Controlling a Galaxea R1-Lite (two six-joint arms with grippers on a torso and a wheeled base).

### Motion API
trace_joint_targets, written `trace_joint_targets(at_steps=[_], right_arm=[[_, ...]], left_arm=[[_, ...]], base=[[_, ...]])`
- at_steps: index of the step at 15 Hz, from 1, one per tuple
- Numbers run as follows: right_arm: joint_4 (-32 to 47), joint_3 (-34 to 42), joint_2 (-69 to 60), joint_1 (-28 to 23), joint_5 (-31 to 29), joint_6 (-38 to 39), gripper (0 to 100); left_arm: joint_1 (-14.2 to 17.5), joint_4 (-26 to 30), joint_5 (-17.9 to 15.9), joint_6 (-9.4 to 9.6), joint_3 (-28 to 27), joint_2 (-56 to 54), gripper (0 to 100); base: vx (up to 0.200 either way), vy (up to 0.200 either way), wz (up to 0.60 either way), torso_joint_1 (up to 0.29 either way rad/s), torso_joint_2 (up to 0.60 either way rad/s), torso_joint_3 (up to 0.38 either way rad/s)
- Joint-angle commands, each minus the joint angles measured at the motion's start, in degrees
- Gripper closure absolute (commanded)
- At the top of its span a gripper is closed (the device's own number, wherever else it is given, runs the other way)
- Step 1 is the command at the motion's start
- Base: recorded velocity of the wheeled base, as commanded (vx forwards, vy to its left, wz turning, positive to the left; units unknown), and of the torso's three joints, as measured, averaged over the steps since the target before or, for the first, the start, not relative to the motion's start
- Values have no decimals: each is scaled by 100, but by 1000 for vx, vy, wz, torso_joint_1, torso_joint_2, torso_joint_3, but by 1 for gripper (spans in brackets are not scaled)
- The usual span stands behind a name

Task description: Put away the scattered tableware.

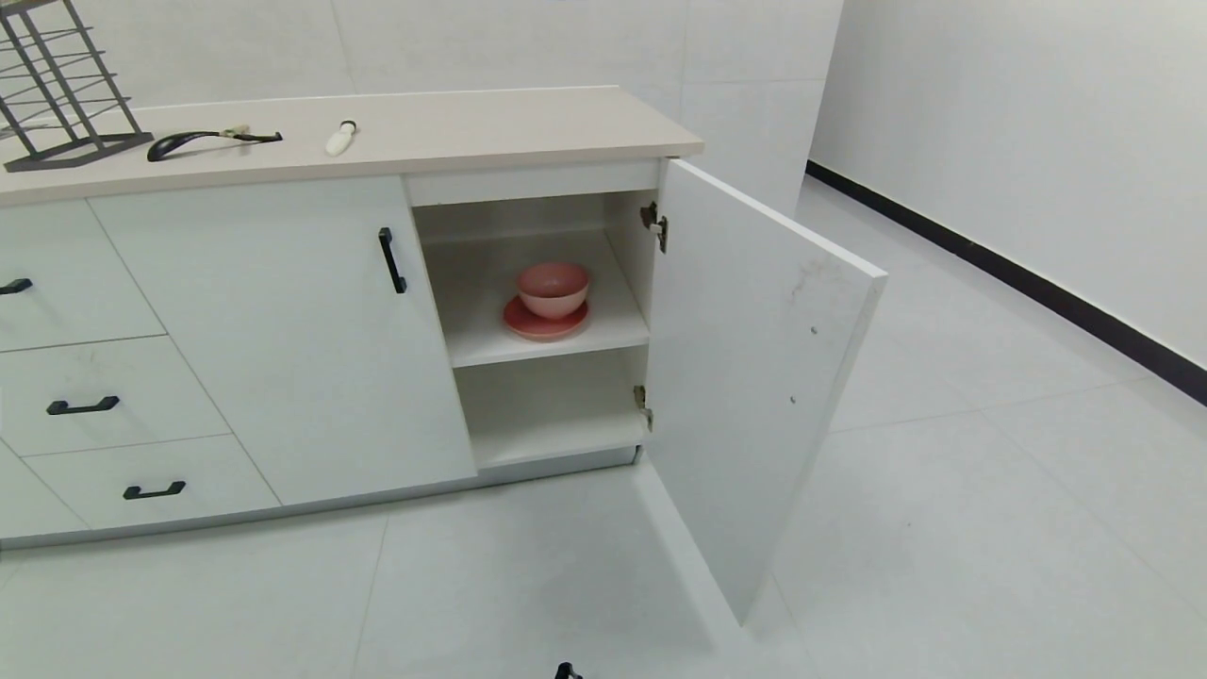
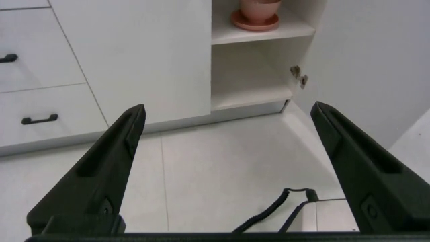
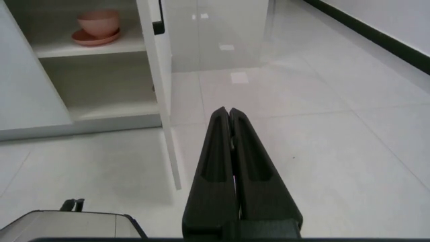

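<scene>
The left gripper (image 2: pixel 228 111) hangs low over the tiled floor (image 2: pixel 222 168) with its two black fingers (image 2: pixel 107 168) spread wide and nothing between them. It faces the white cabinet (image 1: pixel 283 330). The right gripper (image 3: pixel 230 114) also sits above the floor, its fingers pressed flat together and empty.

The pink bowl (image 1: pixel 553 288) stands upright on a pink plate (image 1: pixel 544 323). Both rest on the middle shelf (image 1: pixel 603 338) of the cabinet's open compartment, towards the front of the shelf. In the left wrist view the bowl (image 2: pixel 259 8) and plate (image 2: pixel 256 22) lie well ahead of the gripper, across a stretch of floor and higher than the fingertips. In the right wrist view the bowl (image 3: pixel 99 21) and plate (image 3: pixel 94 37) are likewise well apart from the closed fingers, off to one side past the edge of the open door (image 3: pixel 158 67).

That door (image 1: pixel 754 377) is swung wide out over the floor, hinged on the robot's right side of the compartment. The lower shelf space is below the plate.

On the countertop (image 1: pixel 490 123) lie a dark wire rack (image 1: pixel 57 85), a black curved handle (image 1: pixel 207 140) and a small white object (image 1: pixel 340 138), each apart from the others. Drawers (image 1: pixel 94 396) with black pulls are on the robot's left. A coiled black cable (image 2: pixel 269 215) lies below the left gripper.
</scene>
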Motion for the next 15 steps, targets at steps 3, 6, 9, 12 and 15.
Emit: trace_joint_targets(at_steps=[3, 6, 9, 12, 15], right_arm=[[-3, 1, 10, -2, 1, 16, 100], [-3, 1, 10, -2, -8, 34, 100], [-38, 10, 10, -2, -8, 25, 100], [-1418, 10, 10, -2, 36, 25, 100], [-1260, -685, 687, 33, 1188, 7, 100]], left_arm=[[2, -3, -1, -2, 1, 5, 0], [2, -3, -1, -2, 1, 5, 0], [2, -3, -1, -2, 1, 5, 0], [2, -3, -1, -2, 1, -4, 0], [2, -3, -1, -2, 1, -4, 0]], base=[[0, -133, 0, -2, 0, 3], [0, 0, 0, 0, 0, 0], [0, 0, 0, 0, 0, 0], [0, 0, 0, 0, 0, 0], [0, 0, 0, 0, 0, 0]])
